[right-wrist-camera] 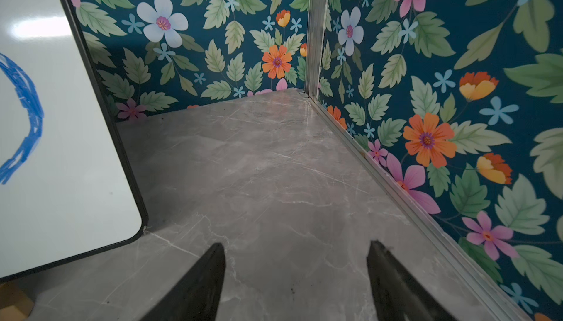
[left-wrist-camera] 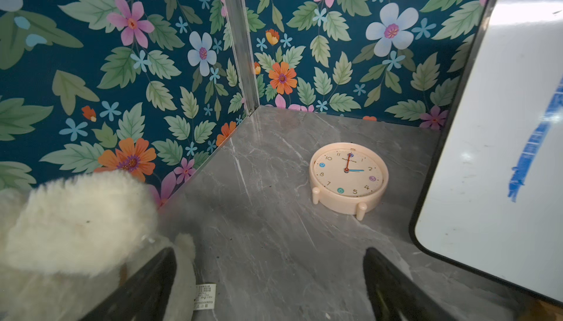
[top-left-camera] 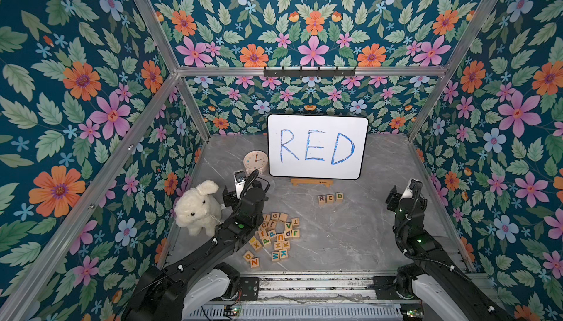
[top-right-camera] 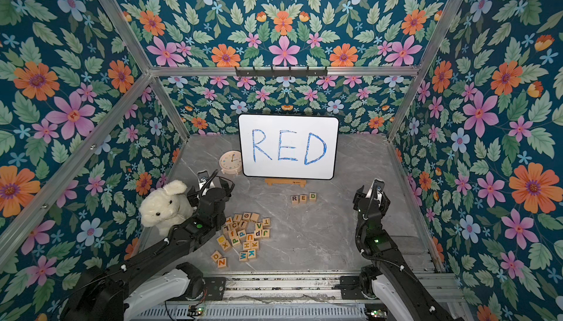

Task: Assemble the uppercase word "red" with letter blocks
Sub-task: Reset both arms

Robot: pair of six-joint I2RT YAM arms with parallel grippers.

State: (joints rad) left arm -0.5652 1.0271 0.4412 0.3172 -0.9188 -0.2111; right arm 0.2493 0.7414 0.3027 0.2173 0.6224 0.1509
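Observation:
Three letter blocks form the word "red" (top-left-camera: 330, 198) (top-right-camera: 303, 198) in a row on the grey table in front of the whiteboard: purple R (top-left-camera: 322, 199), orange-red E, green D (top-left-camera: 339, 196). Several other letter blocks (top-left-camera: 275, 237) (top-right-camera: 243, 237) lie in a loose pile near the left arm. My left gripper (left-wrist-camera: 270, 251) is open over bare table beside the plush toy, well left of the word. My right gripper (right-wrist-camera: 296, 243) is open above bare table at the right, with nothing between its fingers. Neither wrist view shows any block.
A white plush rabbit (top-left-camera: 198, 208) (left-wrist-camera: 76, 222) sits at the left, close to my left gripper. A cream clock (top-left-camera: 255, 161) (left-wrist-camera: 348, 176) stands behind it. The whiteboard (top-left-camera: 316, 147) (right-wrist-camera: 61, 152) with blue RED leans on a wooden stand (top-left-camera: 311, 182). Floral walls enclose the table.

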